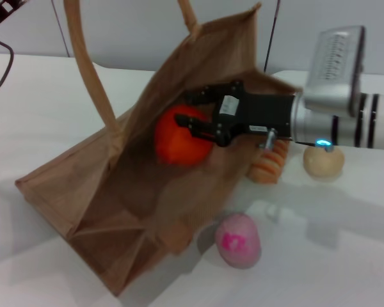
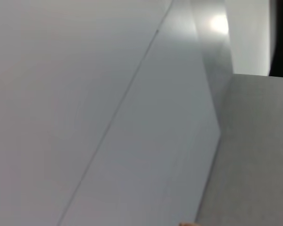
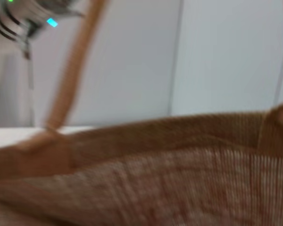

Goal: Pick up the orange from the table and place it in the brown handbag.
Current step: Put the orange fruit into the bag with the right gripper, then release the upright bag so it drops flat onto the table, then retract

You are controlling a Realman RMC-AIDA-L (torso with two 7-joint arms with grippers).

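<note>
The brown handbag [image 1: 115, 192] stands tilted on the white table with its mouth gaping toward my right arm, one loop handle [image 1: 89, 77] rising out of the top of the head view. My right gripper [image 1: 193, 114] reaches into that mouth from the right, its black fingers opening at the glossy red-orange orange [image 1: 176, 144], which is inside the bag opening. The right wrist view shows the bag's woven wall [image 3: 179, 174] and a handle [image 3: 75, 70] close up. My left gripper shows only partly, in the head view's top left corner; the left wrist view faces a grey wall.
Just right of the bag lie a ribbed orange-and-cream striped oblong [image 1: 269, 165] and a pale beige ball [image 1: 323, 161]. A pink ball [image 1: 238, 238] sits near the bag's front corner. White table [image 1: 345, 256] stretches to the front right.
</note>
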